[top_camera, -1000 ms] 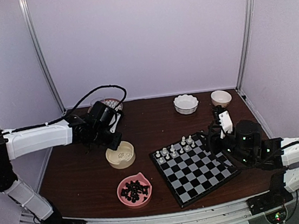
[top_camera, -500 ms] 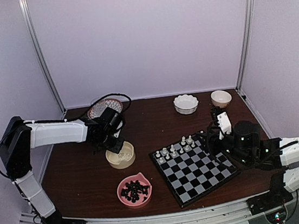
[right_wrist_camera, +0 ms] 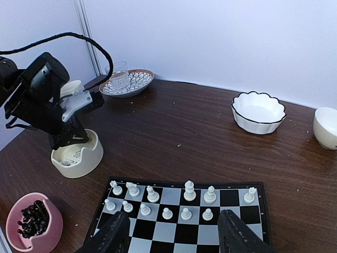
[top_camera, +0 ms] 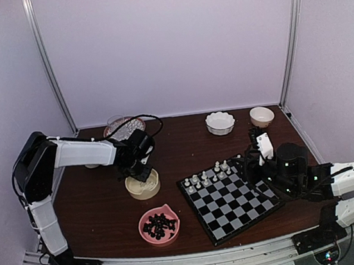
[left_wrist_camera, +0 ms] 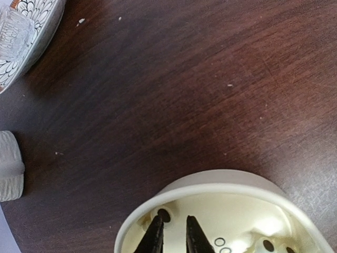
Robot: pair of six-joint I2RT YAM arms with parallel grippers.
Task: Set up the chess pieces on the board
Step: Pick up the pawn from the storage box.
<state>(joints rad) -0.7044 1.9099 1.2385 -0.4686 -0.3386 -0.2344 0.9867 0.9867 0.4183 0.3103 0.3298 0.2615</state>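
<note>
The board [top_camera: 234, 202] lies right of centre, and several white chess pieces [top_camera: 205, 179] stand in two rows along its far edge [right_wrist_camera: 229, 197]. More white pieces lie in a cream bowl [top_camera: 143, 189] left of it. My left gripper [top_camera: 139, 173] reaches down into that bowl [left_wrist_camera: 210, 178]. Its fingers [left_wrist_camera: 156, 234] stand close together with a narrow gap. One white piece [left_wrist_camera: 164, 215] lies at the left tip; whether it is pinched does not show. My right gripper [right_wrist_camera: 176, 237] hangs open over the board's near rows, holding nothing.
A pink bowl [top_camera: 143, 222] with black pieces sits near the front, left of the board. A patterned plate [top_camera: 121, 125] with a glass is at the back left. A white scalloped bowl [top_camera: 220, 123] and a small cream cup [top_camera: 261, 116] stand at the back right.
My left arm has swung right from beside the cream bowl and lowered its gripper into it, with the fingers drawn closer together. The right arm has not moved.
</note>
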